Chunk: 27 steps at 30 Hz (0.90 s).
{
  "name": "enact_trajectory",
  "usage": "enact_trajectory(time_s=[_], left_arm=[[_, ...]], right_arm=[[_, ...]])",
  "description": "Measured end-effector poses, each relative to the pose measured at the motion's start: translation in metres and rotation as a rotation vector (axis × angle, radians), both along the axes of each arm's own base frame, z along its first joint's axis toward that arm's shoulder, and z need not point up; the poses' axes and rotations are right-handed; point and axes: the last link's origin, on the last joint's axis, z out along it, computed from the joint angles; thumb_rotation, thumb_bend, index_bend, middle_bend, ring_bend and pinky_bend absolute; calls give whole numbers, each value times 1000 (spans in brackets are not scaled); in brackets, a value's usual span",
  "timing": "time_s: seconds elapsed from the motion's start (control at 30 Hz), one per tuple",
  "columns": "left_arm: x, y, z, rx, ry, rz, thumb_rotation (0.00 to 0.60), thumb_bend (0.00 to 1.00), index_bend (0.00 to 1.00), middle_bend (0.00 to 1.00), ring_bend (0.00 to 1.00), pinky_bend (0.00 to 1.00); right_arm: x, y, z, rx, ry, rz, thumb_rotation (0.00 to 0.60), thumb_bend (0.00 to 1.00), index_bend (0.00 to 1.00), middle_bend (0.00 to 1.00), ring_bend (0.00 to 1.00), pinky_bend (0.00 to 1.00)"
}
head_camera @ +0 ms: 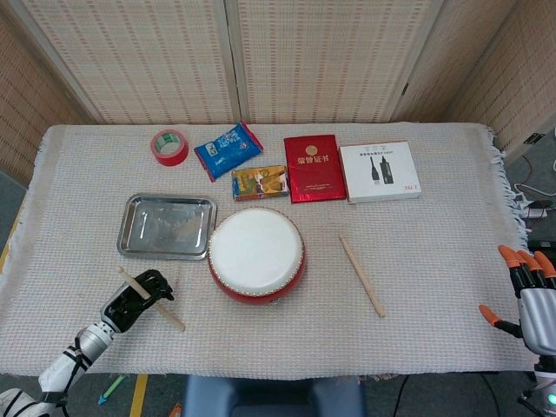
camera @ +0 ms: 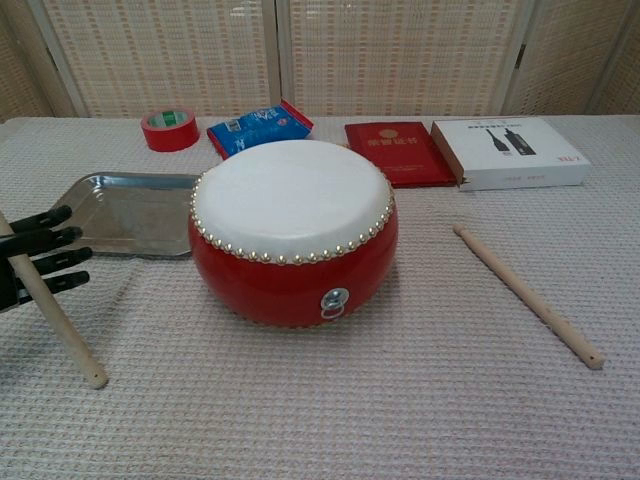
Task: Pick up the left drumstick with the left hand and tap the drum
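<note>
The red drum (head_camera: 256, 254) with a white skin stands mid-table, also large in the chest view (camera: 293, 230). My left hand (head_camera: 133, 298) is near the table's front left edge, left of the drum, and grips the left drumstick (head_camera: 165, 313). In the chest view the left drumstick (camera: 60, 325) slants down across the left hand (camera: 35, 258), its tip low by the cloth. The right drumstick (head_camera: 360, 274) lies on the cloth right of the drum. My right hand (head_camera: 528, 291) hangs open beyond the table's right edge, holding nothing.
A steel tray (head_camera: 167, 200) sits behind my left hand, left of the drum. Along the back lie a red tape roll (head_camera: 169, 147), a blue packet (head_camera: 228, 148), a small colourful pack (head_camera: 260, 182), a red booklet (head_camera: 314, 168) and a white box (head_camera: 379, 171).
</note>
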Motion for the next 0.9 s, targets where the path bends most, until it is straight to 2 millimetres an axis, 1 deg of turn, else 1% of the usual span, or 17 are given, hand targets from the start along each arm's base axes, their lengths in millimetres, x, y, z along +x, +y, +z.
enact_trajectory(time_s=[0.13,0.2,0.47,0.63,0.9], left_arm=[[4,-4,-4,9,49,-56,600,417,525,547,502,462],[7,-6,-6,10,62,-76,600,398,529,552,504,464],[15,-13,-13,3,96,-140,600,269,536,554,504,460],[17,-14,-15,-2,86,-137,600,232,496,532,489,450],[18,-14,-13,8,76,-130,600,228,429,489,461,419]], right_arm=[[0,0,0,0,0,3,600,155,0,114,0,67],[0,1,0,-2,0,4,600,155,0,114,0,67],[0,3,1,-7,0,7,600,155,0,114,0,67],[0,3,1,-9,-2,10,600,156,0,114,0,67],[0,3,1,-7,-4,12,600,155,0,114,0,67]])
